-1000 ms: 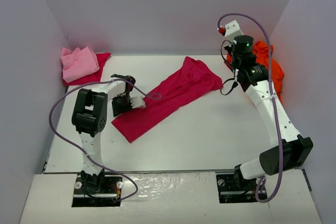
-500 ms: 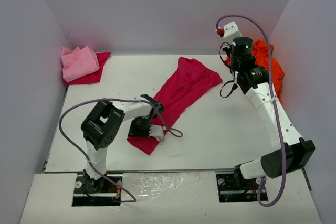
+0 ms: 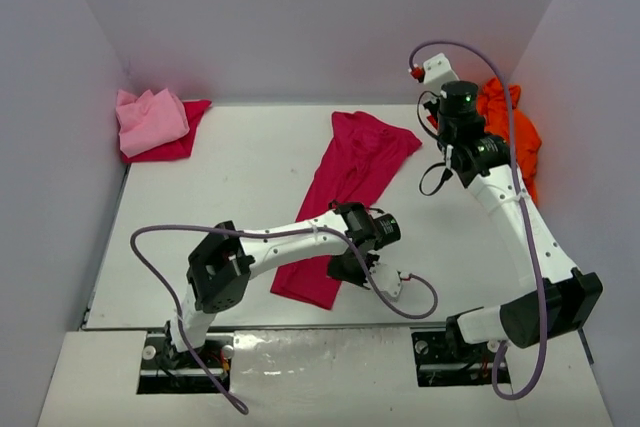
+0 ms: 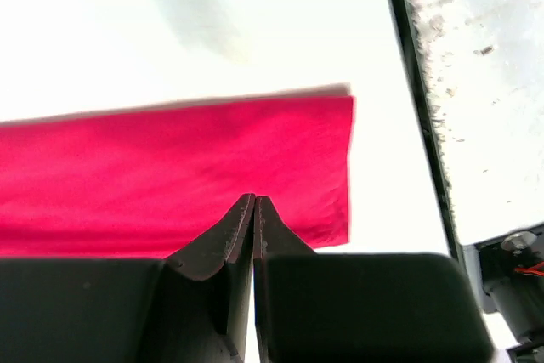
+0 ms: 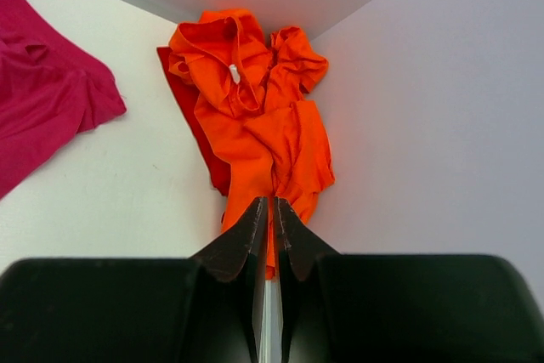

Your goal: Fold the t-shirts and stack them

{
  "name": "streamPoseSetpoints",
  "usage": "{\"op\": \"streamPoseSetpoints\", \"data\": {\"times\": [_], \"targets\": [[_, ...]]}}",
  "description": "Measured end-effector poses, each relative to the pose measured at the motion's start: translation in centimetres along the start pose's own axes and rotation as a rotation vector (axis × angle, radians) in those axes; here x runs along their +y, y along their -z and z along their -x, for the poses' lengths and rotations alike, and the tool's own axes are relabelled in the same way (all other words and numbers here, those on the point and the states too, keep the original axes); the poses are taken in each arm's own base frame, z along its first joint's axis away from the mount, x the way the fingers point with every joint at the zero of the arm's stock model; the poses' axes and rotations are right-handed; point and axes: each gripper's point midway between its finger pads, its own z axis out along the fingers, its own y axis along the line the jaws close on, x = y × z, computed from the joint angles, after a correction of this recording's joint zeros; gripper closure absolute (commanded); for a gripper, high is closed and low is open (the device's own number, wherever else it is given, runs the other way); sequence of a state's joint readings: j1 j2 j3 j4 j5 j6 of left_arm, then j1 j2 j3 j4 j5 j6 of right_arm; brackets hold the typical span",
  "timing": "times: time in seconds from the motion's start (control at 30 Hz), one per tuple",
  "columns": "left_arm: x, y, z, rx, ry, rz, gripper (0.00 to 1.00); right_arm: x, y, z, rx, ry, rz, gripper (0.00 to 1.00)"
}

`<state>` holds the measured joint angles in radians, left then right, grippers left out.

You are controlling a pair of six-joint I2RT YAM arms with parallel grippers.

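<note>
A crimson-magenta t-shirt (image 3: 345, 172) lies stretched out as a long strip down the middle of the table; it also shows in the left wrist view (image 4: 170, 167) and the right wrist view (image 5: 42, 99). My left gripper (image 3: 375, 277) is shut at the strip's near right end, its tips (image 4: 255, 200) over the cloth's edge, with no cloth seen between them. A light pink t-shirt (image 3: 150, 117) sits on another crimson one (image 3: 190, 132) at the back left. A bright orange t-shirt (image 3: 515, 132) is crumpled at the back right. My right gripper (image 3: 440, 117) is shut and raised beside it (image 5: 272, 201).
The white table (image 3: 200, 207) is boxed in by pale walls on three sides. Its near edge (image 4: 416, 99) runs just beyond the shirt's end. The left arm's purple cable (image 3: 420, 297) loops over the table by the near edge.
My left gripper swept from the shirt's left side across its near end to the right. The crimson shirt swung from diagonal to nearly straight. The right arm shifted slightly toward the near edge.
</note>
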<state>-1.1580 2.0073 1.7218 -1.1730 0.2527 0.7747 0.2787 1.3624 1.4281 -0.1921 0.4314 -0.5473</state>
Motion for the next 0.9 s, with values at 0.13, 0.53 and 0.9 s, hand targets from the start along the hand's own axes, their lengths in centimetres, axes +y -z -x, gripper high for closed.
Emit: {"op": "streamPoseSetpoints", "data": {"times": [0.13, 0.53, 0.9], "targets": [[3.1, 4.0, 0.8, -0.091, 0.031, 0.119, 1.00, 0.6, -0.2, -0.9, 0.020, 0.018, 0.009, 1.00], [21.7, 13.9, -13.1, -0.144, 0.353, 0.547, 1.00, -1.8, 1.3, -0.2, -0.024, -0.034, -0.039, 1.00], [25.9, -0.4, -13.3, -0.119, 0.317, 0.314, 1.00, -0.7, 1.2, -3.3, 0.025, -0.001, -0.031, 1.00]]}}
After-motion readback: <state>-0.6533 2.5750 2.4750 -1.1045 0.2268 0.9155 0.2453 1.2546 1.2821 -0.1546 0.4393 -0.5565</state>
